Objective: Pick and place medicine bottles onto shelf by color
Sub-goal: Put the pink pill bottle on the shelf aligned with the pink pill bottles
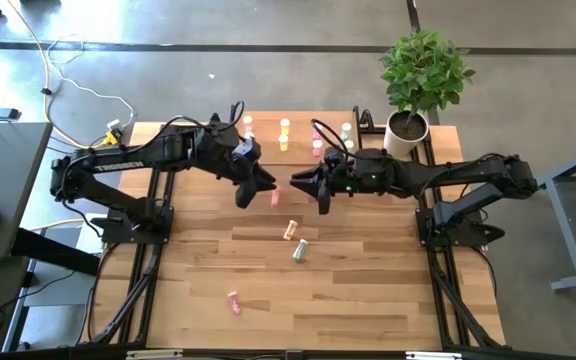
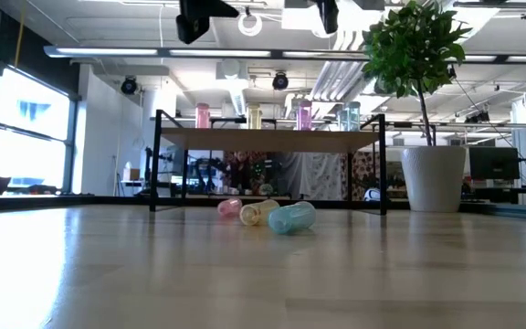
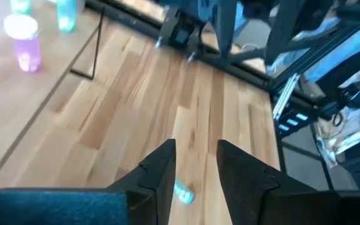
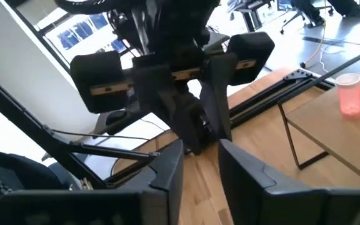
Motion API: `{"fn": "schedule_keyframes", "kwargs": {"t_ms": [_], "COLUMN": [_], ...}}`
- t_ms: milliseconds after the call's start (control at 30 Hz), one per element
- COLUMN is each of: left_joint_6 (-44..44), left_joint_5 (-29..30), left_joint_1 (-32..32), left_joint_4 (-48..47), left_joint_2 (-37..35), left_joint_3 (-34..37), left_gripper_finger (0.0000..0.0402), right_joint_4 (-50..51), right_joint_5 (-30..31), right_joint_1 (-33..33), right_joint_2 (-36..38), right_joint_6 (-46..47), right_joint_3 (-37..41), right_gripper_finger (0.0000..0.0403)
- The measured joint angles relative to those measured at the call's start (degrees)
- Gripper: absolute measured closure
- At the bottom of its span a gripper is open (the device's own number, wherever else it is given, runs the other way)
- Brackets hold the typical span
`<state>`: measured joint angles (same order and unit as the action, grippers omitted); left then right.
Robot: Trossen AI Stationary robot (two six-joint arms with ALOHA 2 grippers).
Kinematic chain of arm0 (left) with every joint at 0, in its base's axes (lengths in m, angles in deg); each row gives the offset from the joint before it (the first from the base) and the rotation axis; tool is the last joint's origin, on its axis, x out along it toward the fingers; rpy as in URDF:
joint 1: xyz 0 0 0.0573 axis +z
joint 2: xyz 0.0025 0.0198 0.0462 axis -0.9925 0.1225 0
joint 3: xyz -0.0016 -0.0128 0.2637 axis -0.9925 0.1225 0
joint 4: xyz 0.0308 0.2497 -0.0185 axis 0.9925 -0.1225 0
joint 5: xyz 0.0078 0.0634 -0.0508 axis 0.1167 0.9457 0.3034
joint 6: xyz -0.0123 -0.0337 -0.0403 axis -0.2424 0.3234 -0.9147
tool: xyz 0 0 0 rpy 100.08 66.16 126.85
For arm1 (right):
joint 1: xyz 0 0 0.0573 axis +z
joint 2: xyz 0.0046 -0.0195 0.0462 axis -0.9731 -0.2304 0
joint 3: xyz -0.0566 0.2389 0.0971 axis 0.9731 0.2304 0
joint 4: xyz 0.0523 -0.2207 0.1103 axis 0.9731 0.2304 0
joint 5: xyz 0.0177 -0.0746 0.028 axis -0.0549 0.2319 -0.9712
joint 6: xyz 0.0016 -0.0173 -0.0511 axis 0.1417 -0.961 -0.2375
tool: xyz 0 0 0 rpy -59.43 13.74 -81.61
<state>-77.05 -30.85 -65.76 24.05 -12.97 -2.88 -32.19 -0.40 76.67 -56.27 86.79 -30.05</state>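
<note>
Above the tabletop (image 1: 368, 300), the left hand (image 1: 270, 187) and right hand (image 1: 296, 183) meet tip to tip. A small pink bottle (image 1: 275, 198) shows between them; neither grip holds it. Behind both hands, the shelf (image 1: 298, 133) carries upright bottles.

Two dark grippers, left gripper (image 1: 268, 187) and right gripper (image 1: 303, 183), face each other tip to tip above mid-table, small gap between. Behind them the light-wood shelf on thin black legs (image 1: 298, 135) carries upright bottles, blocking the far edge; white-potted green plant (image 1: 415, 80) crowds its right corner. Four tiny bottles lie loose (image 1: 296, 240) on the wooden table (image 1: 368, 290); near half otherwise free.
</note>
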Motion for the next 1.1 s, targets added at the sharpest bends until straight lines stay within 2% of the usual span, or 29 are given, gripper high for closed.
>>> {"fn": "schedule_keyframes", "kwargs": {"t_ms": [233,500,933,1100], "left_joint_6": [-1.06,-9.29,-17.93,-23.29], "left_joint_5": [1.94,10.16,10.84,14.66], "left_joint_1": [0.01,-0.42,-1.88,-2.33], "left_joint_4": [-5.99,-12.82,-15.81,-15.4], "left_joint_2": [0.26,0.55,6.54,11.02], "left_joint_3": [0.0,0.0,0.13,0.15], "left_gripper_finger": [0.0264,0.0204,0.02,0.02], "right_joint_4": [0.17,2.18,11.73,17.61], "right_joint_5": [1.91,1.91,1.81,1.3], "right_joint_1": [-0.02,-2.46,-15.17,-20.48], "right_joint_2": [0.0,1.05,9.4,14.39], "right_joint_6": [-0.1,-0.52,-2.0,-5.84], "right_joint_3": [0.0,0.0,0.0,0.0], "right_gripper_finger": [0.0268,0.0263,0.0263,0.0263]}}
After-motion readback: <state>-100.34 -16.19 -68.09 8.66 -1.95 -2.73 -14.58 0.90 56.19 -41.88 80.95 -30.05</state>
